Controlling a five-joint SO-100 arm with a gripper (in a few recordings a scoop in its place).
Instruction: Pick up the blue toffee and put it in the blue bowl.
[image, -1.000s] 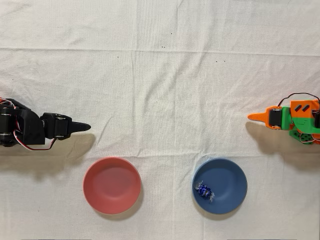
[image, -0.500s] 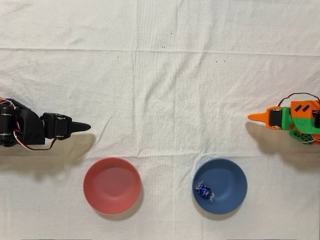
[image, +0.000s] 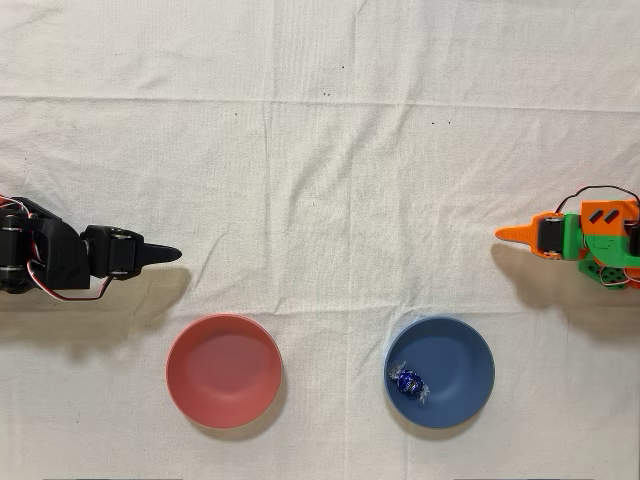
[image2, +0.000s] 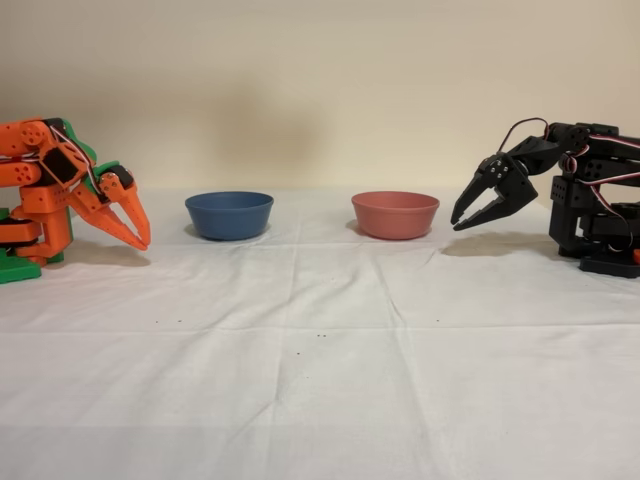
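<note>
So the blue toffee (image: 408, 381) is sitting inside the blue bowl (image: 455, 358), over toward the bowl's 9 o'clock side in the overhead view. The red-pink bowl (image: 223, 371) is off at the blue one's 9 o'clock. The orange end effector (image2: 135, 228) is pinched closed, gripping nothing, parked above the bench (image: 330, 180).

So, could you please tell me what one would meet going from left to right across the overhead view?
Idle black arm → red-pink bowl → blue toffee, lying in the left part of the blue bowl → orange arm's gripper, its tip pointing left.
</note>
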